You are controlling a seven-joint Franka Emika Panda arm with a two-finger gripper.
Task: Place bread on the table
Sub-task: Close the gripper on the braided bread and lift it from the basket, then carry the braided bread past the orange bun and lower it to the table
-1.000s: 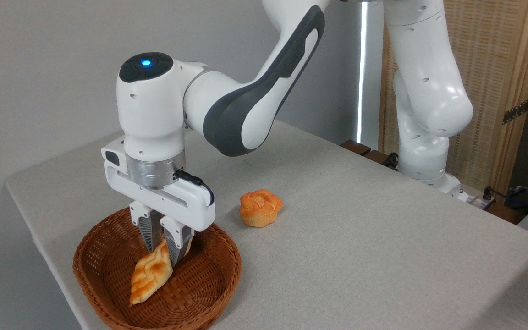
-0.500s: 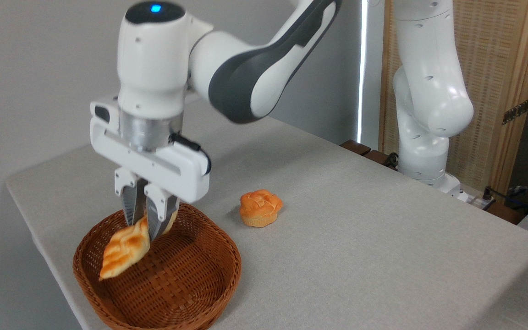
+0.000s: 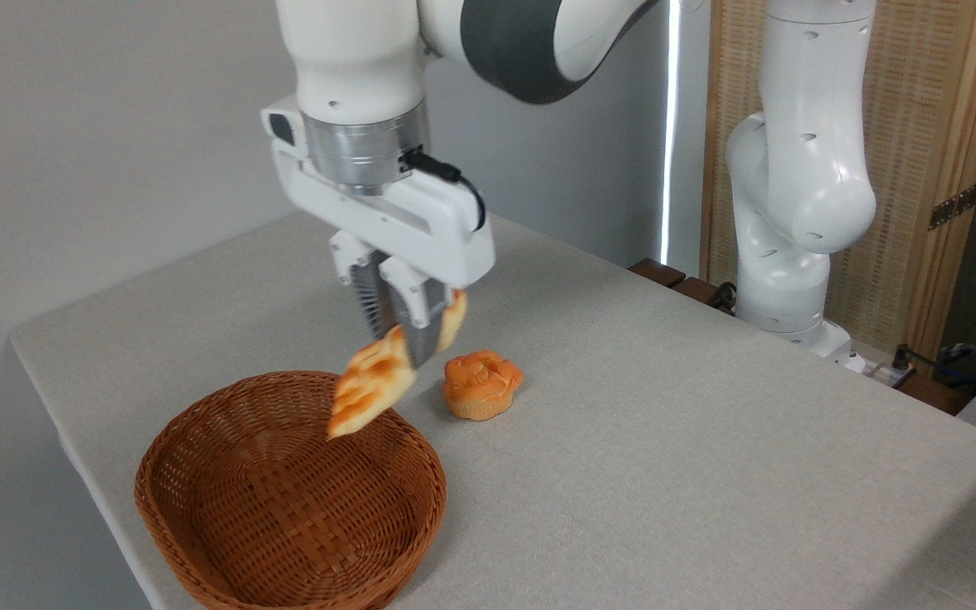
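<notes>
The bread (image 3: 369, 383), a golden braided loaf with browned ridges, hangs tilted in the air, its lower tip over the far rim of the basket. My gripper (image 3: 403, 343) is shut on its upper middle, and the loaf's other end pokes out behind the fingers. The grey cloth-topped table (image 3: 666, 440) lies well below the loaf.
A brown wicker basket (image 3: 200, 517) with nothing in it stands at the table's near left corner. A small round orange bun (image 3: 481, 385) rests on the table just right of the gripper. The arm's white base (image 3: 784, 288) stands at the far right edge.
The gripper has risen and moved right with the bread, lifting it out of the basket to above the basket's far rim, near the bun.
</notes>
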